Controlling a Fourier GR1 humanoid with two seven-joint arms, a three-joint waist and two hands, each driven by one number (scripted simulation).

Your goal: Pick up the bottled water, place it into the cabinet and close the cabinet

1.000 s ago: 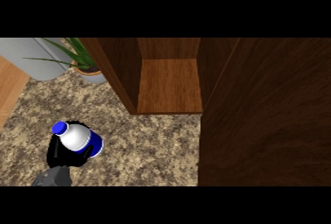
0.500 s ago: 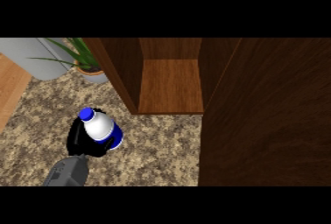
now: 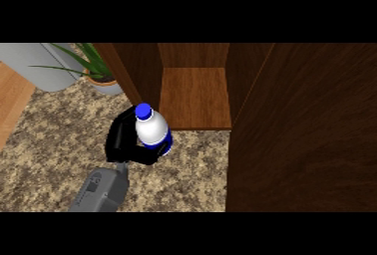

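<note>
Our left robot hand point(image 3: 125, 142) curls round the bottle point(image 3: 151, 130), holding it upright; the open cabinet point(image 3: 195, 97) is just ahead.

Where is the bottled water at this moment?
In the head view, the bottled water is left of centre, held above the counter in the left hand, just at the front left edge of the open cabinet's shelf.

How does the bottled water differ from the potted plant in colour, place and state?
The bottled water is white with a blue cap; the potted plant has green leaves in a tan pot. The bottle is held in the left hand just before the cabinet; the plant stands untouched on the counter, left of the cabinet.
</note>
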